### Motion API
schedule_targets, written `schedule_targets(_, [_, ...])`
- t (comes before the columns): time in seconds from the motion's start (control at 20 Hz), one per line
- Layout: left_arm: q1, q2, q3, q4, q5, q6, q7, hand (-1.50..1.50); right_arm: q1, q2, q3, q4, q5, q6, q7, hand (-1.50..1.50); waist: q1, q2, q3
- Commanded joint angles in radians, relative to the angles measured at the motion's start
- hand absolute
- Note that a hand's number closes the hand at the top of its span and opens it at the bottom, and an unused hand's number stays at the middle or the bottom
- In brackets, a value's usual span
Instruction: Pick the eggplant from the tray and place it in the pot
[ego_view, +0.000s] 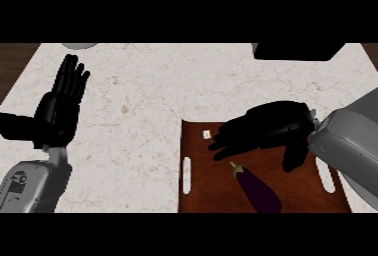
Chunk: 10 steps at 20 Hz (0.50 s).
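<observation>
Purple eggplant (258, 191) on tray (210, 195), just robot-side of right hand (264, 131), fingers spread.

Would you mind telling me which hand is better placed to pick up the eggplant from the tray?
The right hand: it hovers open over the tray, just beyond the eggplant. The left hand rests open at the view's left, off the tray.

eggplant (258, 192) on the tray (210, 175), right hand (266, 130) over the tray's far end, black box behind the tray, left hand (59, 107) well left of it
</observation>
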Motion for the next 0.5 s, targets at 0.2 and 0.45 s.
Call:
schedule_targets(0.2, [0.030, 0.003, 0.035, 0.032, 0.008, -0.032, -0.043, 0.00, 0.024, 0.034, 0.124, 0.110, 0.124, 0.007, -0.192, -1.50, -0.019, -0.005, -0.001])
schedule_targets(0.45, [-0.012, 0.020, 0.054, 0.017, 0.010, -0.037, 0.005, 0.00, 0.018, 0.052, 0.133, 0.143, 0.129, -0.012, -0.241, -1.50, -0.023, -0.007, 0.000])
